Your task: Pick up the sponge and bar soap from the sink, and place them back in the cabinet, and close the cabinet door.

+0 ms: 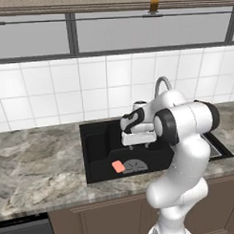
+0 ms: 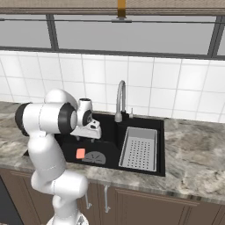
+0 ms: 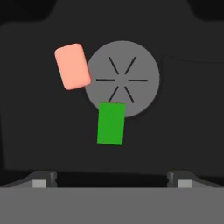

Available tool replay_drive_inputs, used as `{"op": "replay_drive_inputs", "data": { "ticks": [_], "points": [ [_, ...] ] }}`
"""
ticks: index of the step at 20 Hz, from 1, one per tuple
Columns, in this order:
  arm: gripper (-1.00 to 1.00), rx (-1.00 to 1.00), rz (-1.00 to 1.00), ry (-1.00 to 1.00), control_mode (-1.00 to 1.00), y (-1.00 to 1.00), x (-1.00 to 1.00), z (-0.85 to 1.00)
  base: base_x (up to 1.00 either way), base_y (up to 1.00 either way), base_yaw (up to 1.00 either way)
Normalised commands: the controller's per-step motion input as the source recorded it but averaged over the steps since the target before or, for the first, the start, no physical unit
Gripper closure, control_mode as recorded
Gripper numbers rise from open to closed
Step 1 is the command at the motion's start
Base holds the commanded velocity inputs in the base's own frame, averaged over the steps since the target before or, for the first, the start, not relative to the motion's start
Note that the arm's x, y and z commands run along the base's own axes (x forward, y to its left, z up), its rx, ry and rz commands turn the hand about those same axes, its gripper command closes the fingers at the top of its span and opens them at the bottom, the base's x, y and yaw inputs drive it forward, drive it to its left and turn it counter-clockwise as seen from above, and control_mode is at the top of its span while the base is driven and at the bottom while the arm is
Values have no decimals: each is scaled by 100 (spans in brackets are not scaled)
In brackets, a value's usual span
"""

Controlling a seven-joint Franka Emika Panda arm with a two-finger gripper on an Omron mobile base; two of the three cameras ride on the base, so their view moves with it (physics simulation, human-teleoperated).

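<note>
From the left base view my gripper (image 1: 139,146) hangs over the sink (image 1: 98,134) near the bar soap (image 1: 118,166); the right matches; my hand view shows fingers spread wide, empty, the sponge (image 3: 111,123) centred for grasping.
</note>
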Motion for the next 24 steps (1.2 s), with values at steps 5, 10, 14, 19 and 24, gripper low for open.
{"op": "replay_drive_inputs", "data": {
  "ticks": [5, 10, 14, 19, 24],
  "points": [
    [-100, 0, 0, 4, -100, 0, 28, 0, 0, 0, 0],
    [-100, 0, 0, 1, -100, 0, 33, -1, 0, 0, 0],
    [-100, 0, 0, 0, -100, 0, 30, -19, 0, 0, 0],
    [-100, 0, 0, 0, -100, 0, 16, -31, 0, 0, 0],
    [-100, 0, 0, 0, -100, 0, 1, -25, 0, 0, 0]
  ]
}}
